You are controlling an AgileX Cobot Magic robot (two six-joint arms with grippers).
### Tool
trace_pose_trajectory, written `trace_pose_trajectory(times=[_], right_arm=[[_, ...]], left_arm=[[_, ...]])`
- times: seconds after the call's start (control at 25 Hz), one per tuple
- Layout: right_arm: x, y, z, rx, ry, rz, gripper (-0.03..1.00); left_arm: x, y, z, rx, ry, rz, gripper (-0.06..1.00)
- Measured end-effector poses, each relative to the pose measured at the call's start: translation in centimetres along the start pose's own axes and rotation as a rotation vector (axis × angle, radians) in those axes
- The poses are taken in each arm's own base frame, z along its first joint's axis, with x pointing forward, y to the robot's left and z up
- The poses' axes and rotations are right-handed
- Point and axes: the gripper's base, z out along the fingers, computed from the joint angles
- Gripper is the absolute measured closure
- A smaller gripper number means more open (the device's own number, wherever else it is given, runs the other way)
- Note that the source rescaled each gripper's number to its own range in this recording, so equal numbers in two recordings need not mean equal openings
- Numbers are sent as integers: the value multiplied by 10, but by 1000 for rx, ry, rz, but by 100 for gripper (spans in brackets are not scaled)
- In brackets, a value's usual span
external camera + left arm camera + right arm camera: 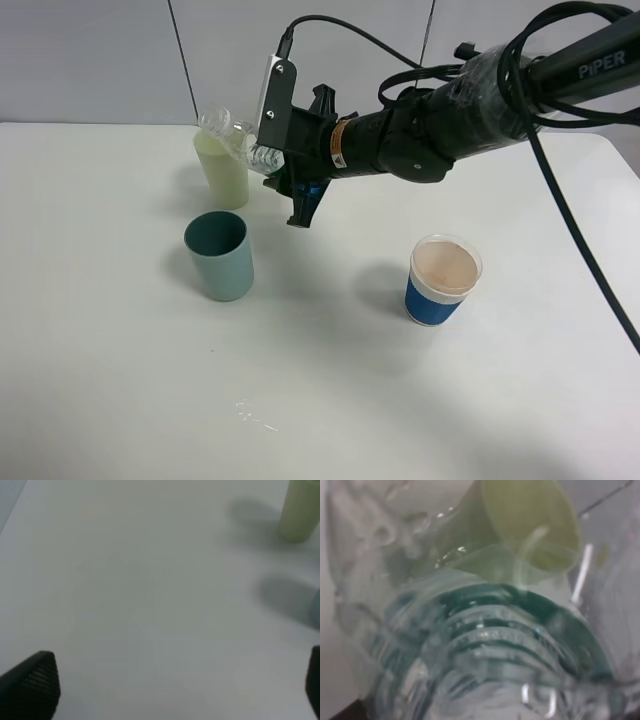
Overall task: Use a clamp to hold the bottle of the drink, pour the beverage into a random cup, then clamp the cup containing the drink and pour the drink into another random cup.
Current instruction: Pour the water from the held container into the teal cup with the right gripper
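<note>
Two arms work here: the right jaws are shut on the bottle, tipped over the yellow-green cup at the back of the tabletop, so the first pour seems on and tipping it further comes next, while the left jaws gape empty.
</note>
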Motion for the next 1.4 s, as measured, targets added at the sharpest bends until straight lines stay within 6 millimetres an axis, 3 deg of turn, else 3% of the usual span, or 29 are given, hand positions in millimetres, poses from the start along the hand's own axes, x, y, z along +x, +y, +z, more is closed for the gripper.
trace_pose_trajectory(times=[1.08, 1.4], right_arm=[[-5, 12, 2, -61, 46, -228, 96], [-14, -1, 3, -32, 61, -284, 96]], left_arm=[[0, 0, 0, 0, 0, 0, -6], [0, 0, 0, 0, 0, -6, -6]])
